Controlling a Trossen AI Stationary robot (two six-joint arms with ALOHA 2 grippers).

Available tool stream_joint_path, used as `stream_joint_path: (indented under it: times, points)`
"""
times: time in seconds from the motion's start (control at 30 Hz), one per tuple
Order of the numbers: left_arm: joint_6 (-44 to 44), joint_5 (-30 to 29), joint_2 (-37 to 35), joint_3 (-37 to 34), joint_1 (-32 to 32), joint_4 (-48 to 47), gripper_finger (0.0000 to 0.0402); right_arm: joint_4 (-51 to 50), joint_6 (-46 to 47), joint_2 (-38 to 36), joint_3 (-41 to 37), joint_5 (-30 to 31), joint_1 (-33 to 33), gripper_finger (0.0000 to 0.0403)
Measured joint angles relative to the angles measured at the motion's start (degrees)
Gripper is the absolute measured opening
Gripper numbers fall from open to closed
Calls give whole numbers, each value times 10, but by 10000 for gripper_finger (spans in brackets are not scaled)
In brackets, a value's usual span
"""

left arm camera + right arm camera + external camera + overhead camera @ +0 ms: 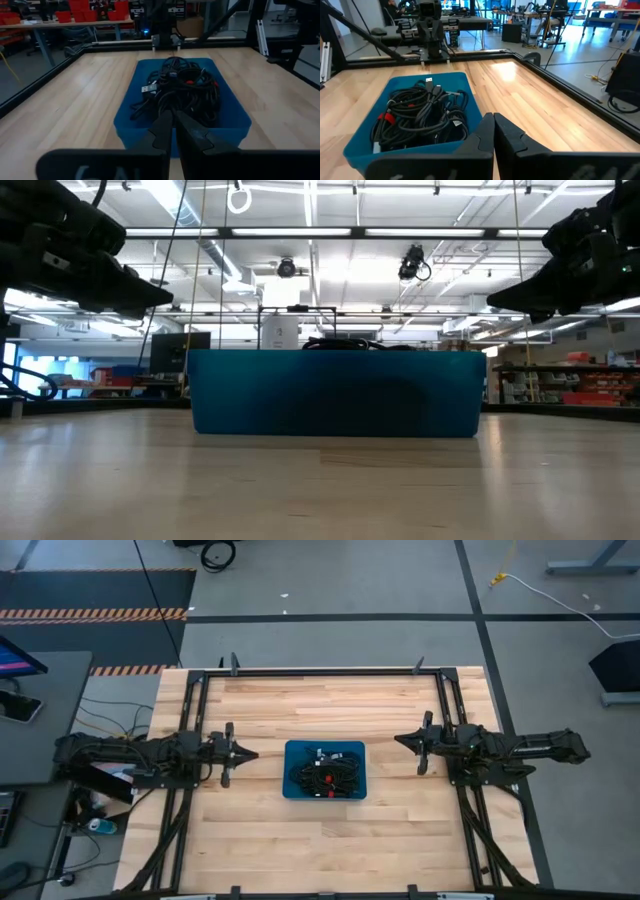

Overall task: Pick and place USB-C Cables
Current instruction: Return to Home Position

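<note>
A blue tray (297, 752) sits at the middle of the wooden table, resting flat on its base, and holds a tangled pile of black USB-C cables (326, 772), some with red ties. The same cables (177, 92) fill the tray in the left wrist view, and the cable pile (420, 117) shows in the right wrist view too. My left gripper (251, 754) hovers left of the tray, shut and empty. My right gripper (400, 740) hovers right of the tray, also shut and empty. In the low view both grippers hang above table height beside the tray (335, 392).
A black metal frame (330, 671) runs around the table's far and side edges. Bare wood (330, 850) lies on the near side of the tray, and more lies on its far side. A desk with a monitor (20, 655) stands off the table's left.
</note>
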Motion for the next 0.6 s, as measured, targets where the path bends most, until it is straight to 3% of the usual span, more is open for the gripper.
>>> stream_joint_path:
  times: [0.6]
  points:
    - [0, 0, 0, 0, 0, 0, 29, -2, -12, 0, 0, -26, 0, 12]
